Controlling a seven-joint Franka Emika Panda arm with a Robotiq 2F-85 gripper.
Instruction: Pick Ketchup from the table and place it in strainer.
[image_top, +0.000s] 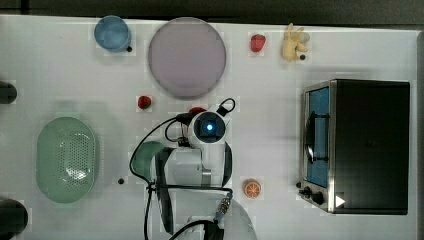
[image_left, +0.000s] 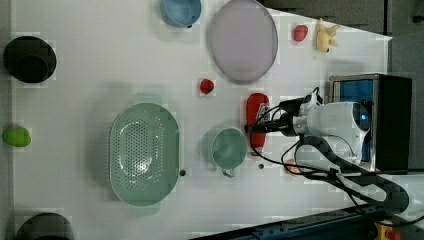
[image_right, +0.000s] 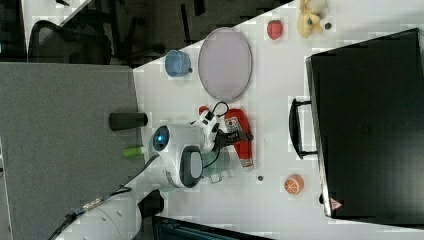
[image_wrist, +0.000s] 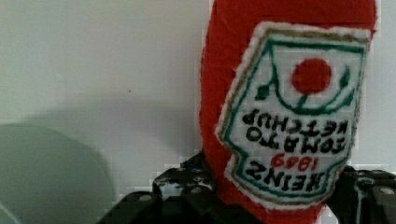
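While the arm reaches out over the white table, the things on it can be counted: one ketchup bottle, one pale green strainer, one small green cup, one blue cup, one round grey plate, two red strawberries, one orange half, one yellow toy, one green fruit and one toaster oven.

In the left view the ketchup bottle lies flat on the table, just beside the green cup and well apart from the strainer, which sits further toward the left view's left with nothing in it.

The gripper is down at the bottle. In the wrist view the red body with its white label runs straight between the two black fingers, one on either side of it, near or against its sides. Whether they have clamped it or stand loose around it cannot be told. The right view shows the gripper across the bottle's middle.
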